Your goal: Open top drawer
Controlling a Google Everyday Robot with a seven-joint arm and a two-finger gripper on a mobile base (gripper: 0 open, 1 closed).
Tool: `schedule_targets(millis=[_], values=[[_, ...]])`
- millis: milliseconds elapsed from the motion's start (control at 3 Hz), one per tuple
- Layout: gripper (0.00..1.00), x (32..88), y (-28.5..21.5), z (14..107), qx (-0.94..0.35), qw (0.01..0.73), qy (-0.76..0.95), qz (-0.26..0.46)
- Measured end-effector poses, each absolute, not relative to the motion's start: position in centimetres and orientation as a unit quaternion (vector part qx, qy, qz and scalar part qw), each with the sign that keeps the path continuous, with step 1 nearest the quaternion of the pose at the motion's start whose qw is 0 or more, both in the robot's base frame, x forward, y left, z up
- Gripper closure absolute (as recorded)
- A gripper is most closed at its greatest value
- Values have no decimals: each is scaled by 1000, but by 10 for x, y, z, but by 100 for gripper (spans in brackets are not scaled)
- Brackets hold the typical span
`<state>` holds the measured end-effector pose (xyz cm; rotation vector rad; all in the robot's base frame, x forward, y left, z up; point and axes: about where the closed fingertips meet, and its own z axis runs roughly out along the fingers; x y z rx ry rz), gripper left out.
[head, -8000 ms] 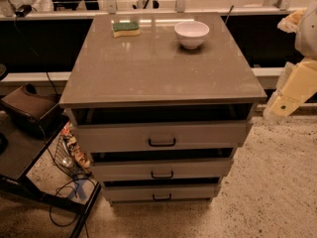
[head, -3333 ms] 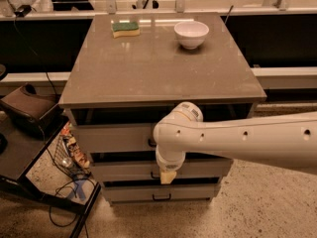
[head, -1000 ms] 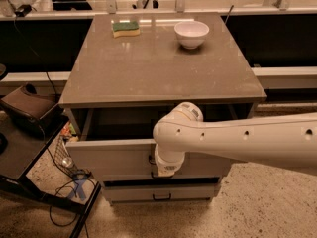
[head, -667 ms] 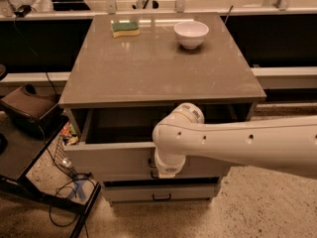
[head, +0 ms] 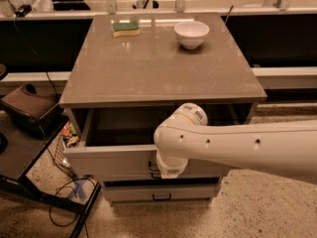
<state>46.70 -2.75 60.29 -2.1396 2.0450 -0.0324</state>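
The white arm [head: 237, 145] is reaching in from the right, running off the frame edge and covering part of the top drawer [head: 111, 161]. That drawer, just under the cabinet top [head: 158, 63], is standing pulled out toward the near side, with its grey front forward and its dark inside showing. The gripper [head: 162, 171] is sitting at the black handle [head: 152, 167], mostly hidden by the wrist. Whether it is clamping the handle cannot be told.
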Motion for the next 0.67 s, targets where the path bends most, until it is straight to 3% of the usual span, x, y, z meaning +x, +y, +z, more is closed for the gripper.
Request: schedule_targets(millis=[667], values=[[100, 459, -32, 611, -716, 92, 691, -25]])
